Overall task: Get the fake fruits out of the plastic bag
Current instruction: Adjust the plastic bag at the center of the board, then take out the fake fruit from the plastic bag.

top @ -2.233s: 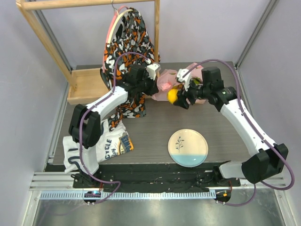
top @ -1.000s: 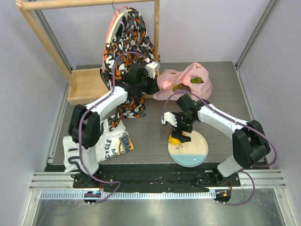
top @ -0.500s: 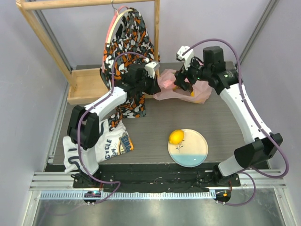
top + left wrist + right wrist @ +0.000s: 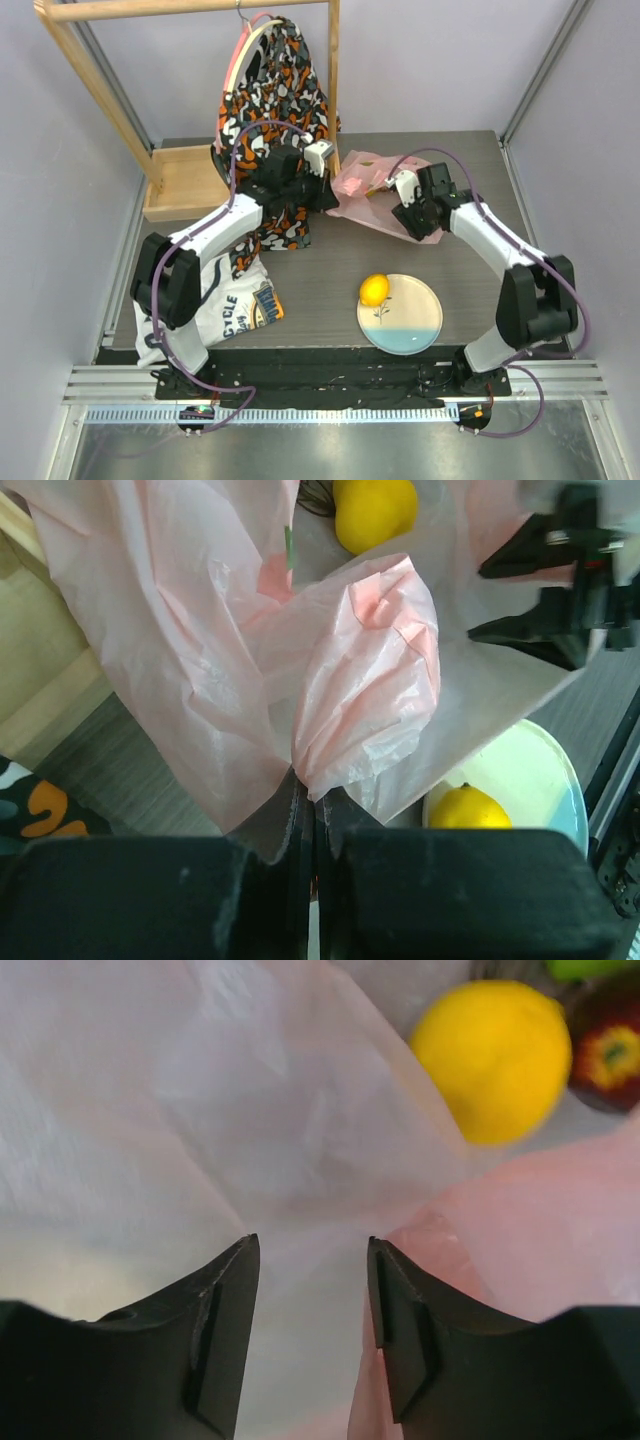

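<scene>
At the left edge of the bag [image 4: 365, 185], left gripper [image 4: 312, 810]: jaws pinched flat on a bunched fold of film, so that arm is tied up holding. Inside the bag, toward its far end: one lemon [image 4: 492, 1060], a dark red fruit [image 4: 608, 1055] just beside it on the right, a green piece [image 4: 590, 968] beyond; other fruits not made out. Over the bag's right half, right gripper [image 4: 312, 1260]: jaws partly apart, nothing between them, only pink film below. Key relation: the lemon sits ahead of the jaw gap and off to its right in the wrist view, not in line. It looks near round, so no long axis to match. A fold of film rises between pincer and lemon. Judgement: the right arm is the nearer and the free one; it would need to shift left and toward the back before closing. Second lemon [image 4: 374, 290] already out, on the plate [image 4: 420, 325] at the near side of the bag.
</scene>
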`<state>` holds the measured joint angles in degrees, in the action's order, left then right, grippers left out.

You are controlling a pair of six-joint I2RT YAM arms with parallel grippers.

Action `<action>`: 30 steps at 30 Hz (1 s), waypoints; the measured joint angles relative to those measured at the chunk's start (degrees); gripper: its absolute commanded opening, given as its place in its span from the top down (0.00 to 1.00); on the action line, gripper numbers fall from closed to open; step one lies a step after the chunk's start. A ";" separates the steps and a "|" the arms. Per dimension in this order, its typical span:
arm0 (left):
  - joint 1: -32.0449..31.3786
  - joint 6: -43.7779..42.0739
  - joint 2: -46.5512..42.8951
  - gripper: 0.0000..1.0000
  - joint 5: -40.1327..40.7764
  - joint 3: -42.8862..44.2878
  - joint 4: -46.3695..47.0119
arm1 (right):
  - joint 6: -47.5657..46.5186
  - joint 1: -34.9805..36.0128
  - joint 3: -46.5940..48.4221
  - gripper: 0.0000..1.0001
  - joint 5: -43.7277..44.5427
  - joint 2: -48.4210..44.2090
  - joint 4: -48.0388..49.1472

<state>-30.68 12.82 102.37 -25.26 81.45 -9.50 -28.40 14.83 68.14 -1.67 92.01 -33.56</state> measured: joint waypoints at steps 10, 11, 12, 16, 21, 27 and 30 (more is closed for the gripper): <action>-0.39 0.35 -0.74 0.96 -1.81 -1.55 0.20 | -0.87 0.11 5.75 0.45 2.19 -2.40 3.17; -0.44 0.35 -0.74 0.96 -1.88 -1.55 0.22 | -1.16 0.11 7.23 0.45 2.51 -0.11 4.26; -0.44 0.35 -0.74 0.96 -1.95 -1.55 0.22 | -1.38 0.11 8.59 0.45 2.89 2.10 5.11; -0.44 0.33 -0.74 0.97 -2.01 -1.55 0.26 | -1.66 -0.35 12.70 0.37 4.79 10.43 6.32; -0.44 0.28 -0.74 0.97 -2.03 -1.55 0.28 | -1.99 -1.55 14.49 0.12 8.28 16.92 6.49; -0.44 0.26 -0.74 0.97 -2.01 -1.68 0.37 | -3.19 -1.95 14.80 0.08 14.21 18.75 6.03; -0.44 0.26 -0.74 0.96 -2.01 -1.92 0.50 | -3.61 -1.95 14.51 0.05 15.96 18.75 5.86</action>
<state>-31.11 13.08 101.62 -27.27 79.53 -8.99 -32.01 12.88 82.65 14.28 110.76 -27.70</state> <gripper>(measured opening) 0.042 0.926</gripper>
